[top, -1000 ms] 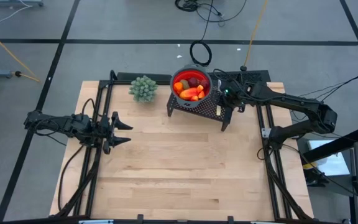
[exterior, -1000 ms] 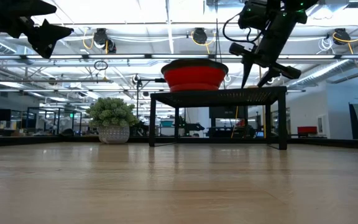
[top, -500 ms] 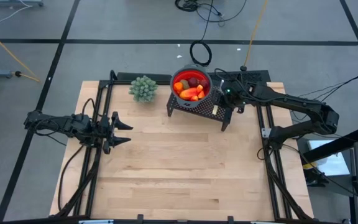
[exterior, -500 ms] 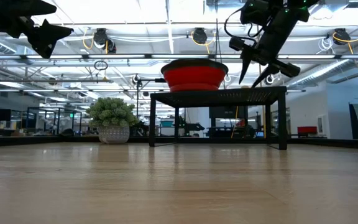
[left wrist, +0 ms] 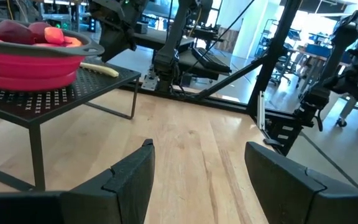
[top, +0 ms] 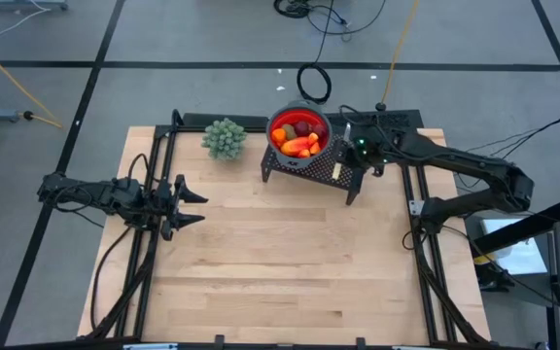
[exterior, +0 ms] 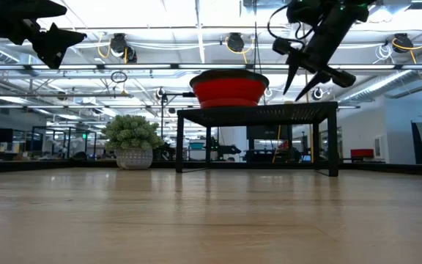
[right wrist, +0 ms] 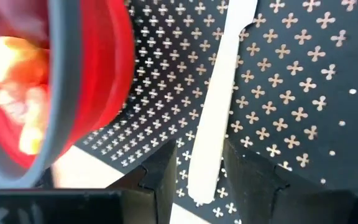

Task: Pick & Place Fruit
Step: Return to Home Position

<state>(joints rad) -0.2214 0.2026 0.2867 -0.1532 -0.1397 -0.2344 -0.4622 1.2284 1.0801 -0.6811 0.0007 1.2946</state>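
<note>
Pale wood of the table (top: 280,262) lies bare on the near side. At its left edge the waiting left gripper (top: 194,207) hangs with its fingers spread and nothing between them. Farther back stands a dark perforated shelf (exterior: 255,112). Above its right end the right gripper (exterior: 299,82) hovers, tips pointing down, fingers apart and holding nothing. The right wrist view shows a pale yellow table knife (right wrist: 219,106) lying flat on the shelf, just beside the red strainer bowl (exterior: 229,89). The step in hand appears to be the right arm's retreat to its rest pose. It would best be done by rising straight up first, fingers kept apart so neither tip drags the knife. The arm should swing back toward its own side only once it is clear of the shelf edge and the bowl's rim. The fruit (top: 299,139) sits heaped inside the bowl on the shelf's left part. The long red-orange piece lies on top, its long axis running roughly crosswise in the high view, slightly tilted. Which end is its tip is too small to tell. Darker red pieces lie behind it. Beyond the shelf's left end sits a green bushy plant (top: 224,137), apart from it.
</note>
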